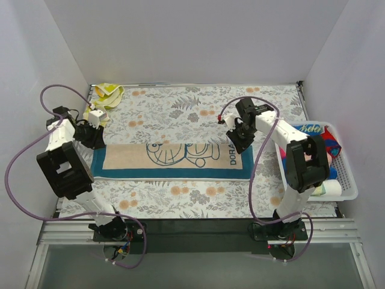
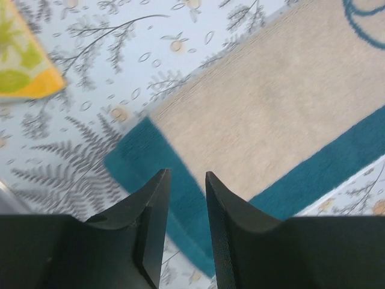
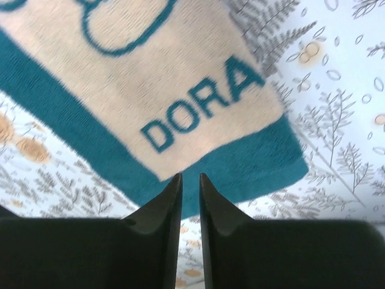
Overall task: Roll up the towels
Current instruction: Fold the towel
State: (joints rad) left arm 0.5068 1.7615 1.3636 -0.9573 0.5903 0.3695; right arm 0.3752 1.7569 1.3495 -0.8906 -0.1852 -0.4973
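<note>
The tan-and-blue cartoon towel [image 1: 126,158] lies flat across the middle of the floral table covering [image 1: 180,108], its long side running left to right. The left gripper [image 2: 185,174] hangs over its left short end, jaws parted only narrowly with nothing between them. The right gripper [image 3: 190,176] hangs over the right short end by the lettering, likewise slightly parted and empty.

To my eye the roll has not begun. I would open the jaws wider before dropping, pinch the blue border alone (not the covering under it), and turn the end over squarely so the roll comes out even. A yellow towel [image 1: 107,93] sits crumpled at the covering's far left corner, and the basket [image 1: 346,180] stands at the right edge.
</note>
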